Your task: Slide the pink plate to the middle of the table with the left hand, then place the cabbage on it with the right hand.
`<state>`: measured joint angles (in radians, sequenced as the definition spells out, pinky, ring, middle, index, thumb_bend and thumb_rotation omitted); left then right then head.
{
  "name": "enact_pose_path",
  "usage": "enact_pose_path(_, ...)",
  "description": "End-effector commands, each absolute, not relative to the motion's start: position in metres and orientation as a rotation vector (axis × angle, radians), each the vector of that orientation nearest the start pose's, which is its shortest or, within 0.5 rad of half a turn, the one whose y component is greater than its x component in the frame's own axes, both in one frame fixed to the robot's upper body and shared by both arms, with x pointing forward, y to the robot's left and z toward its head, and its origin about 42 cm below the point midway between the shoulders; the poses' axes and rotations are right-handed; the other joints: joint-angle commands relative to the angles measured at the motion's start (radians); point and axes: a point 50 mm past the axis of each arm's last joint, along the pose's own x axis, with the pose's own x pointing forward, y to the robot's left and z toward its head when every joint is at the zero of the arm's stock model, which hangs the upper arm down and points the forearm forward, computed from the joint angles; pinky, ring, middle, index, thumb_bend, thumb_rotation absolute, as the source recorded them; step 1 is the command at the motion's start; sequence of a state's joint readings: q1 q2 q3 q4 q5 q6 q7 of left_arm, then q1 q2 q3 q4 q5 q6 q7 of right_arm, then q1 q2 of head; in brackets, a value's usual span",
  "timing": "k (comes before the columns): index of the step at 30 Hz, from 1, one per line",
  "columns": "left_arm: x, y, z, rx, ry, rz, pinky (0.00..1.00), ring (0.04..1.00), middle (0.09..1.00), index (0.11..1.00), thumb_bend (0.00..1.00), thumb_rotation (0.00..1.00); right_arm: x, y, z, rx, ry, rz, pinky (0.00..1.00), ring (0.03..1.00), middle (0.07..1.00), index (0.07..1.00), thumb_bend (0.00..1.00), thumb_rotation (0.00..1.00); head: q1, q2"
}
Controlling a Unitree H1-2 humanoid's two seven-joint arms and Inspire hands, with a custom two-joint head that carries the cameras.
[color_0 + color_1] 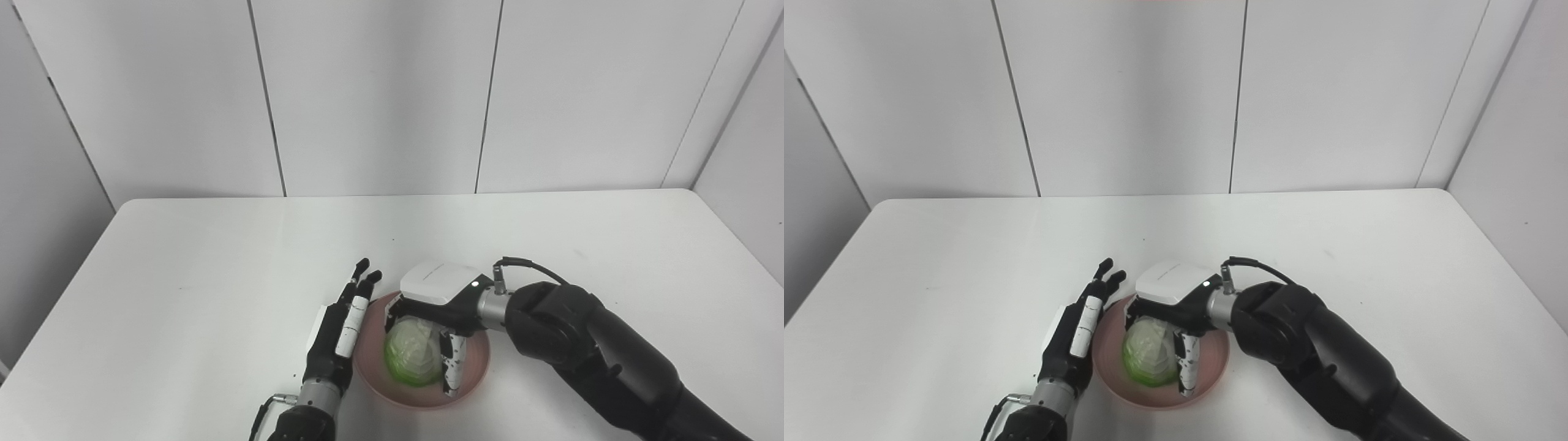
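The pink plate point(471, 380) on the worktop point(202, 257) holds the cabbage point(411, 356), clasped by the right robot hand point(438, 306). At its nine o'clock, the left robot hand point(343, 327) stands flat, fingers extended, holding nothing.

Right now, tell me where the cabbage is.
The cabbage sits in the pink plate near the table's front edge, under the right hand, with the left hand beside the plate's left rim.

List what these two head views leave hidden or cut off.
- Part of the cabbage's top: both views, the right hand covers it.
- Plate's left rim: behind the left hand.
- Both forearms: cut by the bottom edge.
- Table's near edge: out of frame.
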<state>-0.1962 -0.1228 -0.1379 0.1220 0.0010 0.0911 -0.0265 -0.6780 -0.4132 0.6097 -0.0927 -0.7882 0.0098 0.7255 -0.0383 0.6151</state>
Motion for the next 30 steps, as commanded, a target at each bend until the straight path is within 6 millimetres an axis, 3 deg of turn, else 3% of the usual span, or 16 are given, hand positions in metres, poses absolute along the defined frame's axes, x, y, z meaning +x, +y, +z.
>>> enact_pose_path(1, 0.334, 0.097, 0.117, -0.098, 0.061, -0.296, 0.89, 0.999, 0.995, 0.995, 0.9, 0.95, 0.395, -0.13, 0.282, -1.623, -0.491, 0.866, 0.62, 0.705, 0.73, 0.654, 0.91, 0.19, 0.0, 0.0)
enact_pose_path(4, 0.334, 0.098, 0.117, -0.097, 0.064, -0.302, 0.9, 0.997, 0.977, 1.0, 0.89, 0.95, 0.393, -0.133, 0.282, -1.64, -0.506, 0.852, 0.84, 0.873, 0.825, 0.704, 0.99, 0.25, 0.0, 0.0)
enact_pose_path(10, 0.334, 0.099, 0.117, -0.097, 0.068, -0.303, 0.89, 0.99, 0.95, 0.99, 0.88, 0.96, 0.39, -0.138, 0.281, -1.681, -0.507, 0.841, 0.99, 0.988, 0.945, 0.759, 1.0, 0.32, -0.001, -0.001)
enact_pose_path(16, 0.333, 0.099, 0.117, -0.101, 0.074, -0.305, 0.9, 0.986, 0.945, 0.995, 0.88, 0.95, 0.388, -0.143, 0.283, -1.688, -0.433, 0.853, 1.0, 1.0, 1.0, 0.859, 1.0, 0.36, -0.002, 0.001)
enact_pose_path(24, 0.333, 0.1, 0.117, -0.096, 0.066, -0.291, 0.9, 0.981, 0.925, 0.961, 0.89, 0.95, 0.381, -0.155, 0.301, -1.617, -0.416, 0.816, 1.0, 1.0, 1.0, 0.893, 1.0, 0.5, -0.004, 0.002)
enact_pose_path(27, 0.333, 0.101, 0.119, -0.089, 0.052, -0.27, 0.9, 0.971, 0.944, 0.95, 0.86, 0.95, 0.374, -0.166, 0.307, -1.533, -0.418, 0.785, 1.0, 1.0, 1.0, 0.904, 1.0, 0.55, -0.005, 0.003)
enact_pose_path(30, 0.333, 0.103, 0.121, -0.094, 0.021, -0.238, 0.88, 0.953, 0.934, 0.938, 0.86, 0.95, 0.369, -0.182, 0.305, -1.312, -0.452, 0.735, 1.0, 1.0, 1.0, 0.912, 1.0, 0.6, -0.002, 0.004)
